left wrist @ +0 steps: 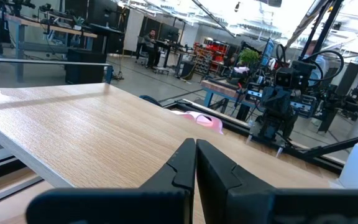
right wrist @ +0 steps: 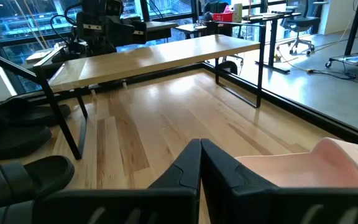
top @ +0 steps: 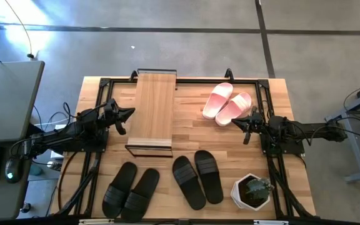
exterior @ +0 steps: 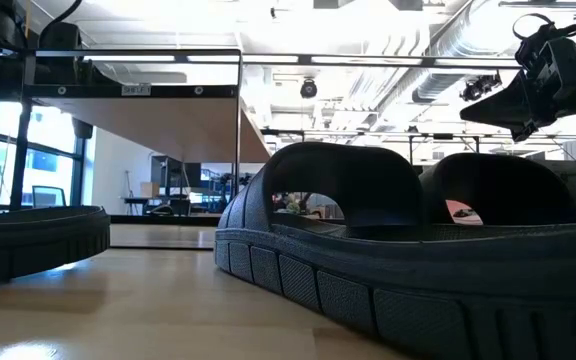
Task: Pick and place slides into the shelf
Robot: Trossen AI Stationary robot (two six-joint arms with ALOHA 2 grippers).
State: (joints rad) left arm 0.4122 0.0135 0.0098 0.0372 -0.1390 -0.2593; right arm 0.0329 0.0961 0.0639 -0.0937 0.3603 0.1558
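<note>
From above, a small low shelf [top: 153, 111] with a black metal frame and a light wooden plank top is seen standing on the large butcher-block wooden table [top: 186, 131], toward its far left part. The left gripper [top: 125, 119] is held just beside the shelf's left edge with its fingers pressed together and nothing between them. The right gripper [top: 242, 125] is held near the pale pink pair of slide sandals [top: 227, 104], which lies on the table right of the shelf; its fingers are likewise closed and empty. Two matte black pairs of slides are laid along the near edge: one pair [top: 130, 190] at the left, the other pair [top: 197, 177] near the middle. A white hexagonal pot with a small green plant [top: 252, 190] stands right of them. In the low view, a black slide [exterior: 418, 250] fills the foreground, the shelf [exterior: 133, 90] is seen behind it at the left, and the right gripper [exterior: 478, 108] hangs at the upper right. In the left wrist view, the closed fingers [left wrist: 194, 163] are pointed over the shelf's plank [left wrist: 86, 130], with a pink slide [left wrist: 201, 121] and the other arm beyond. In the right wrist view, the closed fingers [right wrist: 200, 163] are seen just beside a pink slide [right wrist: 316, 163], with the shelf [right wrist: 160, 56] across the table and black slides [right wrist: 17, 134] beside it.
</note>
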